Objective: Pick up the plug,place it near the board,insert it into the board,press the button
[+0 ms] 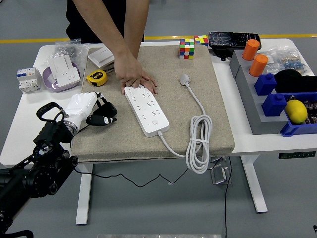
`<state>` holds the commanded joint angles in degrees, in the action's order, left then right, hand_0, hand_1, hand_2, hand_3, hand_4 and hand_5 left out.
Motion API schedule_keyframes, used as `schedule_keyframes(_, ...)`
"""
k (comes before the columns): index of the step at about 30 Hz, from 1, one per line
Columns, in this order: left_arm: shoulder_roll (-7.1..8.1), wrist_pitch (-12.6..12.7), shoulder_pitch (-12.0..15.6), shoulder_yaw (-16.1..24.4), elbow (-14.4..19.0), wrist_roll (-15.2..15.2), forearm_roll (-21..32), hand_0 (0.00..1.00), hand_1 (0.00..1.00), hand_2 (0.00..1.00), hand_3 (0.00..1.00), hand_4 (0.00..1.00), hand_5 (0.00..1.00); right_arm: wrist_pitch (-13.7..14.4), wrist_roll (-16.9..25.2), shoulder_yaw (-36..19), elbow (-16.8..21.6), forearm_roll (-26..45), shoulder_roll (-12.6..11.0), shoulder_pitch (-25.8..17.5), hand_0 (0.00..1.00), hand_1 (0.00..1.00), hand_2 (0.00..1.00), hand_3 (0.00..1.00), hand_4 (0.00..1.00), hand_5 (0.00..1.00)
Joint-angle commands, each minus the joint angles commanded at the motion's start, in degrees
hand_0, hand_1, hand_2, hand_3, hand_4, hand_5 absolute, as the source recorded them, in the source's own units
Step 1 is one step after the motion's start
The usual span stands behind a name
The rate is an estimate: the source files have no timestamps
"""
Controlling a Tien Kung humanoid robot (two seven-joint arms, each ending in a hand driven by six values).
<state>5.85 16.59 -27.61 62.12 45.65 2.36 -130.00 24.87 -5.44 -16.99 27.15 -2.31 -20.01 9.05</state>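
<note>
A white power strip (147, 110) lies diagonally on the beige mat (208, 124). Its button (155, 121) is near the close end. A person's hand (131, 73) rests on the strip's far end. My left hand (96, 113), white with black fingers, hovers over the mat's left edge, a short way left of the strip. Its fingers are curled around a black plug (102, 119), whose black cable (79, 133) drops off the table's front. The strip's own white plug (185, 79) and coiled cord (198, 144) lie on the right of the mat.
A yellow tape measure (96, 77), a white socket in a purple dish (63, 72) and a breaker (27, 79) sit far left. Colour cubes (187, 48) stand at the back. Grey and blue bins (277, 99) with orange cylinders and a lemon fill the right side.
</note>
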Motion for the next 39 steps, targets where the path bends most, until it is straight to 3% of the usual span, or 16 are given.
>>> schedule_keyframes(2, -0.13, 0.04, -0.21, -0.01, -0.81, 0.1, 0.0, 0.586, 0.514, 0.416, 0.43, 0.998, 0.397, 0.03, 0.01, -0.21, -0.05, 0.0, -0.01, -0.01, 0.897, 0.838, 0.795, 0.81, 0.998, 0.962)
schedule_keyframes(3, -0.22, 0.1, -0.34, 0.0, -1.38, 0.13, 0.0, 0.557, 0.472, 0.373, 0.355, 0.983, 0.391, 0.04, 0.02, -0.24, -0.05, -0.01, -0.02, -0.02, 0.897, 0.838, 0.794, 0.81, 0.998, 0.961)
schedule_keyframes(8, -0.52, 0.45, -0.64, 0.34, -2.97, -0.13, 0.0, 0.557, 0.472, 0.373, 0.355, 0.983, 0.391, 0.08, 0.06, -0.42, -0.11, 0.05, -0.07, -0.07, 0.897, 0.838, 0.794, 0.81, 0.998, 0.961)
schedule_keyframes(9, -0.53, 0.59, -0.61, 0.44, -2.94, -0.17, 0.0, 0.516, 0.367, 0.319, 0.294, 0.68, 0.481, 0.09, 0.07, -0.4, -0.12, 0.07, -0.07, -0.09, 0.897, 0.838, 0.794, 0.81, 0.998, 0.961)
schedule_keyframes(14, -0.53, 2.44, -0.58, 0.63, -2.79, -0.36, 0.0, 0.516, 0.367, 0.319, 0.294, 0.68, 0.481, 0.11, 0.09, -0.44, -0.17, 0.08, 0.06, -0.2, 0.897, 0.838, 0.794, 0.81, 0.998, 0.961)
schedule_keyframes(15, -0.47, 2.67, -0.53, 0.62, -2.59, -0.43, 0.0, 0.461, 0.313, 0.288, 0.274, 0.487, 0.466, 0.12, 0.09, -0.51, -0.15, 0.04, 0.08, -0.2, 0.897, 0.839, 0.794, 0.81, 0.998, 0.961)
schedule_keyframes(20, -0.12, 3.63, -0.54, 0.47, -1.43, -0.72, 0.0, 0.461, 0.313, 0.288, 0.274, 0.487, 0.466, 0.13, 0.08, -0.68, -0.12, -0.06, 0.06, -0.04, 0.897, 0.839, 0.794, 0.81, 0.998, 0.961)
schedule_keyframes(21, -0.09, 3.59, -0.6, 0.51, -1.36, -0.78, 0.0, 0.448, 0.295, 0.277, 0.263, 0.431, 0.392, 0.14, 0.07, -0.7, -0.13, -0.08, 0.07, -0.02, 0.897, 0.839, 0.794, 0.809, 0.998, 0.961)
schedule_keyframes(25, 0.4, 3.22, -0.74, 0.09, -0.73, -1.13, 0.0, 0.448, 0.295, 0.277, 0.263, 0.431, 0.392, 0.22, 0.11, -0.75, -0.14, 0.03, 0.04, 0.04, 0.897, 0.839, 0.794, 0.809, 0.998, 0.961)
schedule_keyframes(27, 1.07, 2.99, -0.58, -0.77, 0.76, -1.24, 0.0, 0.444, 0.288, 0.269, 0.256, 0.397, 0.333, 0.26, 0.11, -0.89, -0.13, 0.0, 0.02, 0.06, 0.897, 0.84, 0.795, 0.809, 0.998, 0.961)
schedule_keyframes(32, 3.17, 1.73, -0.77, -3.72, 6.53, -1.97, 0.0, 0.444, 0.288, 0.269, 0.256, 0.397, 0.333, 0.27, 0.06, -0.89, -0.05, -0.04, 0.01, -0.07, 0.897, 0.84, 0.795, 0.809, 0.998, 0.961)
schedule_keyframes(36, 5.32, 1.57, -2.14, -8.48, 11.84, -2.61, 1.26, 0.439, 0.285, 0.264, 0.25, 0.394, 0.314, 0.3, 0.03, -0.73, -0.03, 0.03, -0.08, -0.04, 0.896, 0.839, 0.795, 0.809, 0.998, 0.962)
schedule_keyframes(39, 5.69, 1.74, -3.58, -11.53, 13.6, -2.64, 1.4, 0.437, 0.282, 0.261, 0.249, 0.409, 0.323, 0.31, 0.0, -0.59, 0.01, 0.04, -0.17, 0.07, 0.897, 0.839, 0.795, 0.809, 0.998, 0.962)
